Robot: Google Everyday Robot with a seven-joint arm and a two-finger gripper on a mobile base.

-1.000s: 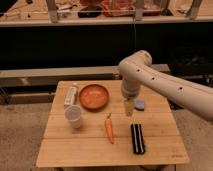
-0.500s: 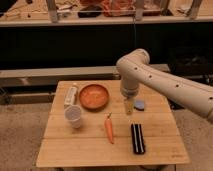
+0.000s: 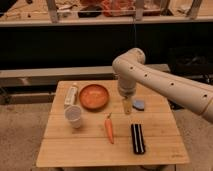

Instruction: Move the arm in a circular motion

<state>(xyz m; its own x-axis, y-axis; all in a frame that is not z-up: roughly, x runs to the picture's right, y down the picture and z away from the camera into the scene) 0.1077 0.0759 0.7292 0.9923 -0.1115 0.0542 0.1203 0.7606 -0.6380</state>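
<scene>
The white arm of thick rounded segments with small dark holes reaches in from the right edge, bends at an elbow above the table's back, and points down. Its gripper, a small tan tip, hangs well above the wooden table, between the orange bowl on its left and a small blue-grey object on its right. It holds nothing that I can see.
On the table lie a carrot, a black rectangular object, a white cup and a pale bottle lying down. A dark shelf and workbench run behind the table.
The arm's elbow has shifted slightly to the left, toward the bowl, but the gripper has hardly moved. The objects on the table have not moved.
</scene>
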